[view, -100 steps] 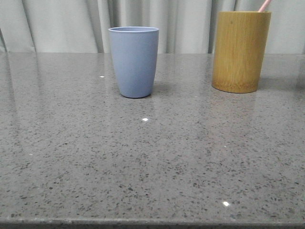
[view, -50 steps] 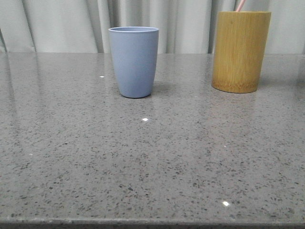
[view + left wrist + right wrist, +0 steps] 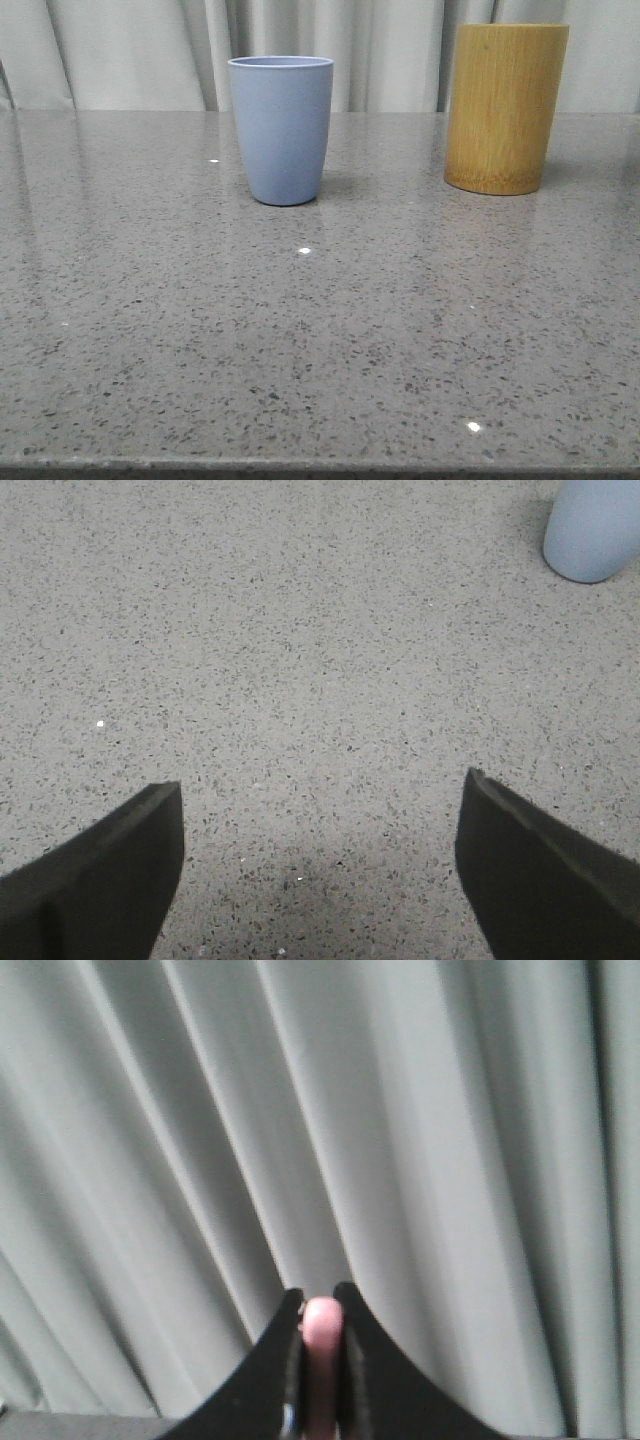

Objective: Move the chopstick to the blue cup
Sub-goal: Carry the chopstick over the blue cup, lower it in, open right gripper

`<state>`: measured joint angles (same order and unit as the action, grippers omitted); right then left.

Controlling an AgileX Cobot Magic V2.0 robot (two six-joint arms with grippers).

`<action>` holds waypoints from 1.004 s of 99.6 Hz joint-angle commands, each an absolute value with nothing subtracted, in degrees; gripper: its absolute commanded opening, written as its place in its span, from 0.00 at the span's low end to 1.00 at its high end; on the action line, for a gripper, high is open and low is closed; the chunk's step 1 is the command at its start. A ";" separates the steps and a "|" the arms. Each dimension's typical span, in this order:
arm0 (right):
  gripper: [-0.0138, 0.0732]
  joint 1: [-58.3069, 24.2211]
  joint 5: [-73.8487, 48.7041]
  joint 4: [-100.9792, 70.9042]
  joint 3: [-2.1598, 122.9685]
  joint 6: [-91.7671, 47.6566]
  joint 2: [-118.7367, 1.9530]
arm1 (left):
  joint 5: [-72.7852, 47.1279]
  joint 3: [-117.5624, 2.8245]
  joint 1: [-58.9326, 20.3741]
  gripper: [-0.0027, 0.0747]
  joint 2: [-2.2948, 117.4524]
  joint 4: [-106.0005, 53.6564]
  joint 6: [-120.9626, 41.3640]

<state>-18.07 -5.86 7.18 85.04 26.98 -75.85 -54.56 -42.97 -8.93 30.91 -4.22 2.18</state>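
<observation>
Pink, stiff and light, the chopstick [image 3: 321,1360] is pinched near its end by the right claw [image 3: 320,1325]; the left claw [image 3: 320,870] is held open.

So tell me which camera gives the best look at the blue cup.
The front view: the blue cup stands whole and upright on the table, left of the bamboo cup. The left wrist view catches just part of it at a corner.

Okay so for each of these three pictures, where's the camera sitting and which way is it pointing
Front view: low, facing forward across the table at the blue cup, bamboo cup, curtain.
Left wrist: looks down at tabletop past spread fingers; blue cup base, shared with front.
Right wrist: faces the curtain, also shared with front; fingers clamp the chopstick.
</observation>
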 commanded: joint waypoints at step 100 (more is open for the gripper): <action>0.44 -32.13 -7.79 7.15 87.00 26.38 -91.09 | -51.20 -44.30 -8.87 0.73 31.11 -4.91 2.79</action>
